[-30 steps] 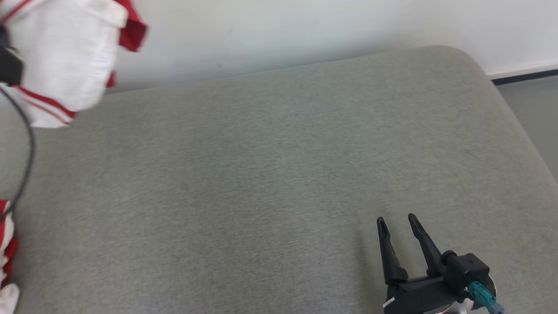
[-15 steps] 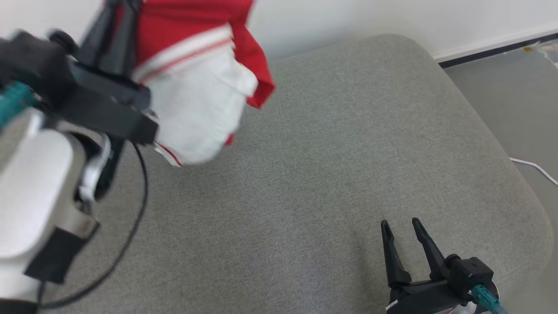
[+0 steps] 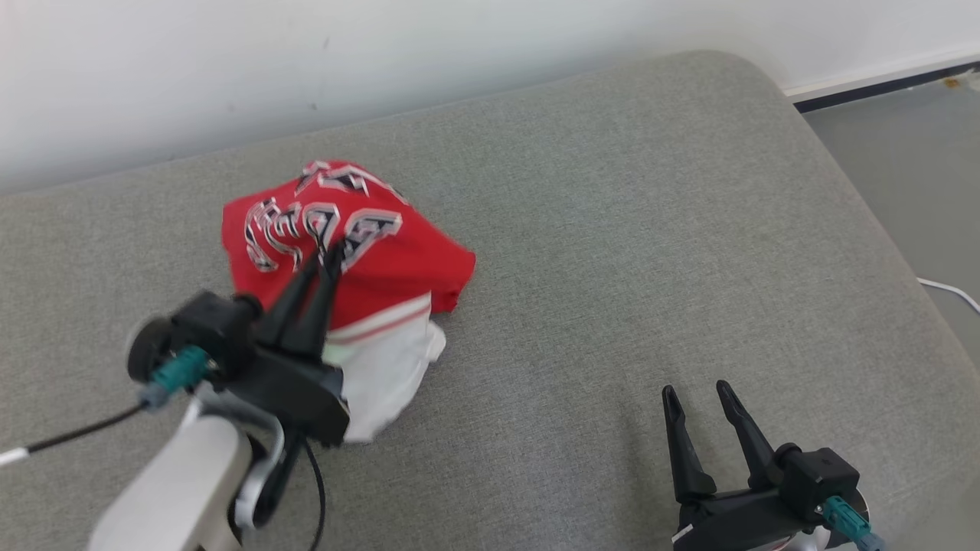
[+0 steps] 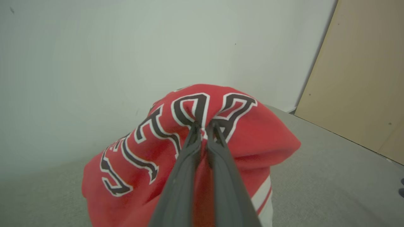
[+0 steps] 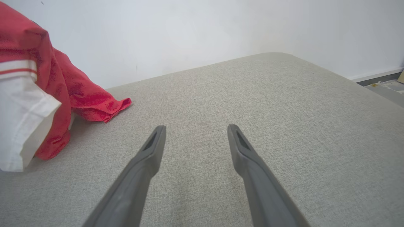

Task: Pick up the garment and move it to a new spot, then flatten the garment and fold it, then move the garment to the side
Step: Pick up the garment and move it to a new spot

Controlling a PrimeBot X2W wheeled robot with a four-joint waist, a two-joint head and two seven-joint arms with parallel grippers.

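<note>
The scene was lit brightly and evenly; only soft shadows were cast on the grey cushion [image 3: 612, 229]. Near the lens, the left gripper [image 4: 204, 125] was rendered blurred, and the wall [image 4: 94, 47] was slightly washed out

A grey fabric cushion [image 3: 612, 229] with a rounded far-right corner is observed. A white wall [image 3: 383, 46] is noted along its far edge. At right, a dark skirting strip [image 3: 873, 90], grey floor [image 3: 903, 153] and a white cable [image 3: 949, 291] lying on it are recorded. A tan panel [image 4: 363, 78] is seen beside the wall.
</note>
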